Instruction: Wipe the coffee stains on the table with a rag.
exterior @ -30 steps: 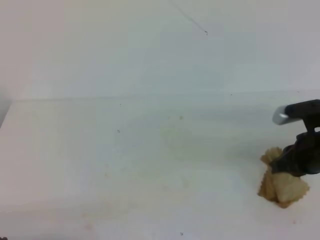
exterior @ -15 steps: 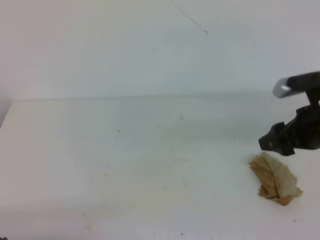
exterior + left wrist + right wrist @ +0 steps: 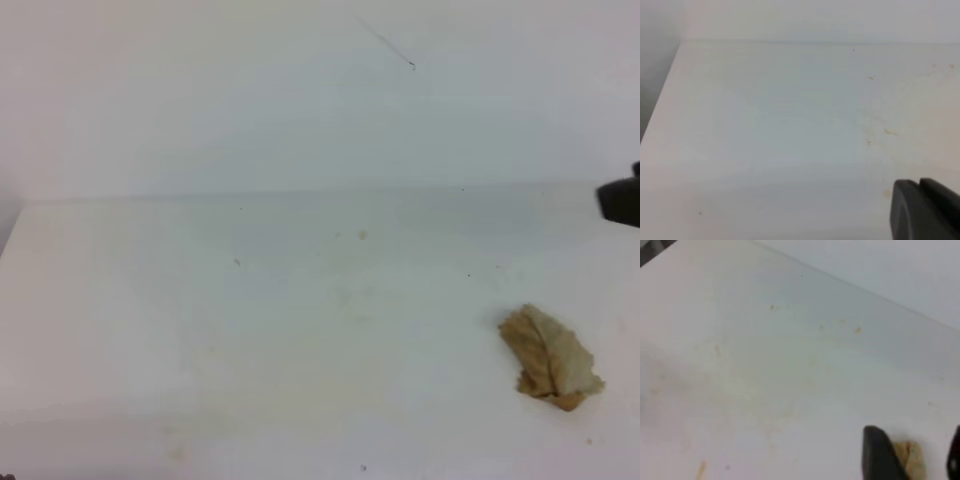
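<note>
The rag (image 3: 550, 357) lies crumpled and loose on the white table (image 3: 200, 300), at the front right. It also shows in the right wrist view (image 3: 908, 461), below and between my right gripper's fingers. My right gripper (image 3: 917, 460) is open, empty and above the rag; in the high view only a dark tip (image 3: 622, 202) shows at the right edge. No strong orange-brown blotch shows. Only faint yellowish coffee stains (image 3: 350, 298) and a few small specks (image 3: 858, 330) mark the table. Of my left gripper, only two dark fingertips show, above bare table.
The white wall (image 3: 300, 100) rises behind the table's far edge. The table's left edge (image 3: 662, 100) drops off to a darker gap. Faint tan marks (image 3: 176, 452) lie near the front edge.
My right gripper has let go of the rag, lifted off it and pulled back up and to the right, almost out of the high view. The rag stays on the table.
</note>
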Motion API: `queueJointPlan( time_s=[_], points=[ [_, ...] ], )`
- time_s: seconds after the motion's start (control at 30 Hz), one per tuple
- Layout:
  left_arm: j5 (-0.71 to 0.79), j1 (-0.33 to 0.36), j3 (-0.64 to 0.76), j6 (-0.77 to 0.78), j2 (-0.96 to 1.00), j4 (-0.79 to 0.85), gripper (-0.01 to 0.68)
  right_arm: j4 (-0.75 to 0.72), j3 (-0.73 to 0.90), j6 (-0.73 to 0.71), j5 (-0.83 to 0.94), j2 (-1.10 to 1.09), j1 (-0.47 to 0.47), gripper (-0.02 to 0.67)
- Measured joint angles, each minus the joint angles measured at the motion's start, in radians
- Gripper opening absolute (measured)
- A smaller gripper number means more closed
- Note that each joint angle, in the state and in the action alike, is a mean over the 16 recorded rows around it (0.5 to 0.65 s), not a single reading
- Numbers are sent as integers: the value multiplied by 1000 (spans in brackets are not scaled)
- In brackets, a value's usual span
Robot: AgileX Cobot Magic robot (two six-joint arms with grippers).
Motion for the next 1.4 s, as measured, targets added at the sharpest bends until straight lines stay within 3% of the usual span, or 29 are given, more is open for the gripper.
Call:
queueJointPlan(
  time_s=[0.27, 0.4, 0.83, 1.13, 1.4],
  points=[
    [0, 0, 0, 0, 0, 0, -3, -196, 49, 145, 96, -261, 0, 87],
    [0, 0, 0, 0, 0, 0, -3, -286, 124, 212, 82, -406, 0, 22],
    [0, 0, 0, 0, 0, 0, -2, -354, 374, 259, 56, -812, 0, 2],
    [0, 0, 0, 0, 0, 0, -2, -368, 400, 259, 197, -878, 0, 2],
    [0, 0, 0, 0, 0, 0, -2, -508, 406, 240, 250, -904, 0, 2]
  ],
)
